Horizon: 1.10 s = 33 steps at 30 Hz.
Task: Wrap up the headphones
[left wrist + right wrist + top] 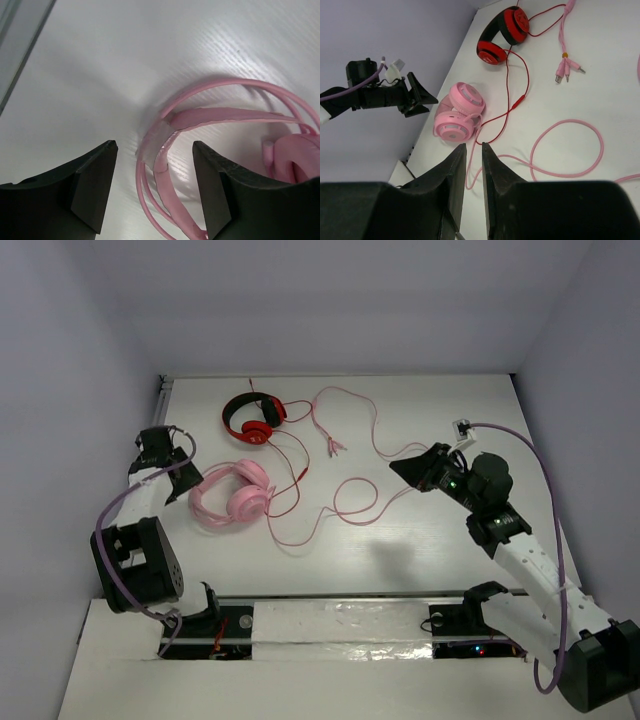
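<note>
top view: the headphones [232,495], pale pink, lie on the white surface [300,580] at near left, cups together, just beside the left pincer [160,445]. their thin cable [344,389] sprawls in loose loops toward the far middle and right, and crosses the red lead of the red headphones [253,418]. the right pincer [420,468] hangs over the strand at the right. no turn of cable is wound on the headphones, so the wrapping reads as not begun: gathering and winding are all left.

left wrist view: the left pincer [155,165] is spread wide, its dark wedge-shaped jaws to either side of the headband [225,117]. whether they touch it cannot be told. the band is a flat padded strip inside slim glossy hoops, and one smooth round cup [300,160] shows at the edge.

right wrist view: the right pincer [473,150] is drawn to a narrow slit, with nothing seen between its jaws. below it the limp cable makes an open loop on the faintly grained surface. the plugs [565,70] lie free.
</note>
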Each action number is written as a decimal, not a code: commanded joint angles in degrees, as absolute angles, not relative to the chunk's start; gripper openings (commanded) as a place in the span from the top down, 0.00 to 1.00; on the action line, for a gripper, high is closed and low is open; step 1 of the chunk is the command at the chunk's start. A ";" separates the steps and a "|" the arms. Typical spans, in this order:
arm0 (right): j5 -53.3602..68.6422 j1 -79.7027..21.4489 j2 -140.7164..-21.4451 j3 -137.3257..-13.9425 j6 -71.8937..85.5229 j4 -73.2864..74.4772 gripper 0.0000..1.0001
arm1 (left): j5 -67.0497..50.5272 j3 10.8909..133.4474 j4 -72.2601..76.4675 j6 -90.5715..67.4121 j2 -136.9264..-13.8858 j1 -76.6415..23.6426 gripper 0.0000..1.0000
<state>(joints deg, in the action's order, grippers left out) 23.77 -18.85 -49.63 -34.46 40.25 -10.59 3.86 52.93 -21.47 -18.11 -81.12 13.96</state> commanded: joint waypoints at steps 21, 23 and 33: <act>22.59 -20.39 -48.96 -37.35 38.85 -11.69 0.75 | -2.98 48.69 -15.73 -17.67 -97.56 12.75 0.62; 22.24 -20.39 -48.69 -37.44 38.67 -11.43 0.75 | -3.60 48.52 -15.56 -17.75 -98.17 12.13 0.71; 23.37 -20.39 -49.83 -36.91 38.85 -12.83 0.76 | -10.62 48.77 -14.94 -17.13 -86.68 10.02 1.00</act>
<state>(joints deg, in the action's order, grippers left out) 22.31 -19.97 -49.56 -34.92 39.59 -10.63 -3.36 50.11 -13.52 -16.12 -91.72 10.98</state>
